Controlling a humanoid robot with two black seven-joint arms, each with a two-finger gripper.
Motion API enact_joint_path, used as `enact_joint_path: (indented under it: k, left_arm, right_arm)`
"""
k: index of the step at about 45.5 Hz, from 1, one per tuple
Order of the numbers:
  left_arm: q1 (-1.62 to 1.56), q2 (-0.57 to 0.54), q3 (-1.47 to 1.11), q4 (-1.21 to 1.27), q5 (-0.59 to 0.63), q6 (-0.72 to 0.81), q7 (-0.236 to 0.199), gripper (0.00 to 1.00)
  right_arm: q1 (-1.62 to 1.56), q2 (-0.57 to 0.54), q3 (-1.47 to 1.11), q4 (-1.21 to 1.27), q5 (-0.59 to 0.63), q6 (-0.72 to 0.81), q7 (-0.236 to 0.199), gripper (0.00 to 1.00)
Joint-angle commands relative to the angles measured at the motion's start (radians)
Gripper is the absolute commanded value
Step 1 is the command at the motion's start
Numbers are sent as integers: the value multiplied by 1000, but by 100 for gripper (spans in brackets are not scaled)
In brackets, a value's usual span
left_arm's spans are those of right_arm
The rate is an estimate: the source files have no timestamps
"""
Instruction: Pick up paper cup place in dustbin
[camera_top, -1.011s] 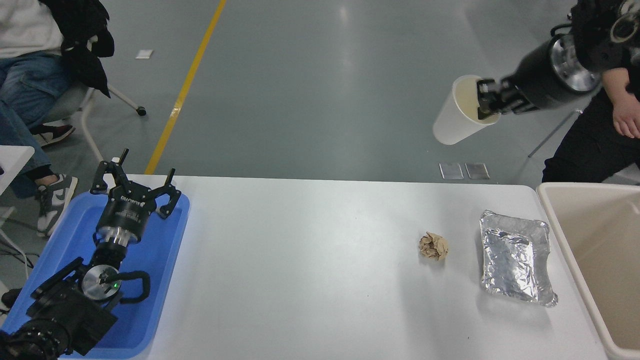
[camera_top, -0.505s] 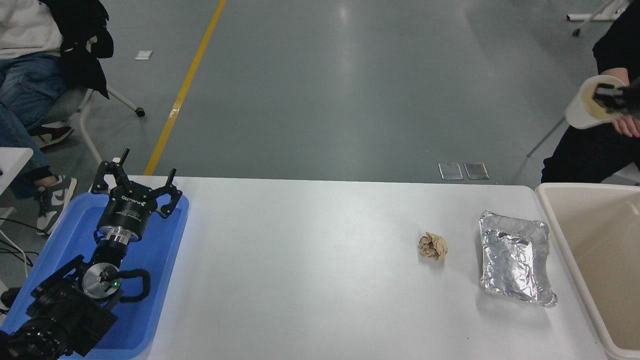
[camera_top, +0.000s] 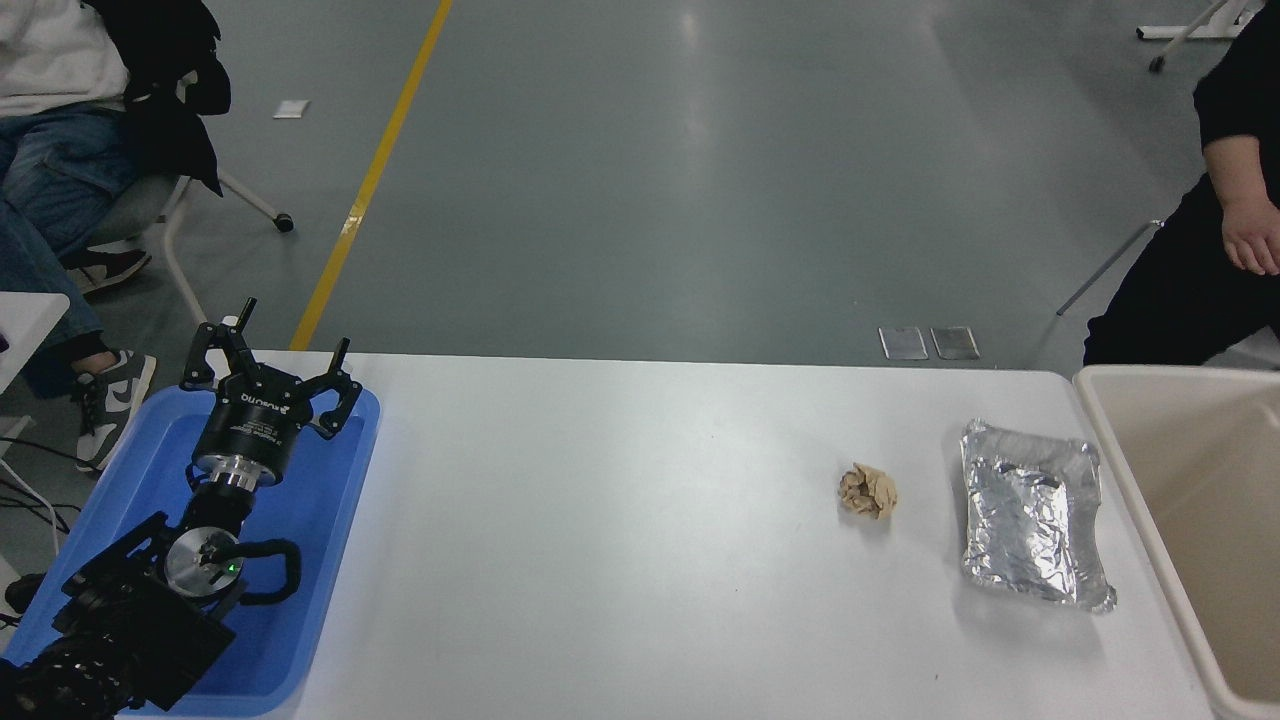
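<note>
The paper cup is out of view, and so is my right gripper. The beige dustbin (camera_top: 1185, 480) stands at the table's right end, its inside showing nothing. My left gripper (camera_top: 272, 360) is parked at the lower left over the blue tray (camera_top: 310, 560), its fingers spread open and holding nothing.
A crumpled brown paper ball (camera_top: 867, 490) lies right of the table's middle. A crinkled silver foil tray (camera_top: 1032, 515) sits between it and the bin. A person in black (camera_top: 1215, 240) sits at the far right, another person (camera_top: 60, 120) at the far left.
My right arm swung to the right with the paper cup shut in its gripper and left the picture at the right edge. The left arm has not moved.
</note>
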Motion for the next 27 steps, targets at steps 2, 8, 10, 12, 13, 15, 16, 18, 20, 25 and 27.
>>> enact_joint_path:
  k: [2, 8, 10, 12, 13, 15, 16, 18, 20, 25, 27]
  left_arm:
    - [0, -1, 0, 0, 0, 0, 0, 100]
    - [0, 0, 0, 0, 0, -1, -1, 100]
    - [0, 0, 0, -1, 0, 0, 0, 100]
    - [0, 0, 0, 0, 0, 0, 0, 100]
    - [0, 0, 0, -1, 0, 0, 0, 100]
    - [0, 0, 0, 0, 0, 0, -1, 100]
    - [0, 0, 0, 0, 0, 0, -1, 100]
    - [0, 0, 0, 0, 0, 0, 0, 100]
    - [0, 0, 0, 0, 0, -1, 0, 100]
    - [0, 0, 0, 0, 0, 0, 0, 100]
    - [0, 0, 0, 0, 0, 0, 0, 100]
  right_arm:
    - [-194, 22, 118, -24, 2, -86, 1, 0]
    - [-275, 45, 140, -24, 15, -112, 3, 0]
    - [-292, 52, 141, -24, 18, -120, 3, 0]
    - [-303, 61, 141, -24, 22, -129, 3, 0]
    - [-306, 66, 141, -24, 22, -131, 3, 0]
    - [-315, 74, 141, -24, 22, -135, 3, 0]
    - [-320, 77, 141, -24, 22, -139, 3, 0]
    - [-323, 83, 143, -24, 22, -140, 3, 0]
    - [-323, 88, 146, -24, 22, -142, 3, 0]
    - [-326, 89, 155, -24, 22, -142, 3, 0]
    - [-324, 89, 155, -24, 22, -142, 3, 3]
